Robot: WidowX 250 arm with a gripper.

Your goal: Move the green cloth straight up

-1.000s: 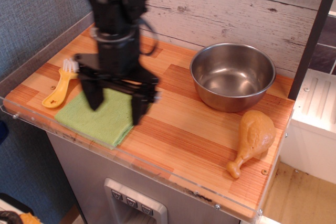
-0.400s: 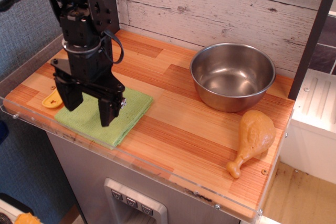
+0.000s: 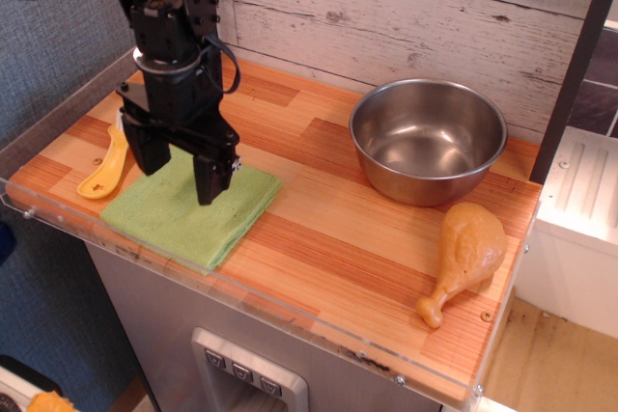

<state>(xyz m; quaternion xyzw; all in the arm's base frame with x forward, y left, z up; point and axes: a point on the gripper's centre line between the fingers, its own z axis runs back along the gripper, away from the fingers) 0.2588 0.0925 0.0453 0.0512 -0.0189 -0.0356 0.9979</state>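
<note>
Gripper (image 3: 180, 169) spread wide, empty, fingers pointing down over green cloth (image 3: 188, 211) lying flat beneath

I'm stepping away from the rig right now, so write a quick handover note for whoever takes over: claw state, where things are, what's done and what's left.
Claw: open, fingers spread, poised over the far part of the green cloth, holding nothing. Whether the tips touch the fabric cannot be told.
Green cloth: lying flat at the near left corner of the wooden counter, beside the yellow brush.
Also there: steel bowl at the back right, toy chicken drumstick in front of it, both well clear of the cloth.
Done: the claw is lined up over the cloth.
Left: grip the cloth and slide it straight toward the back wall.
</note>
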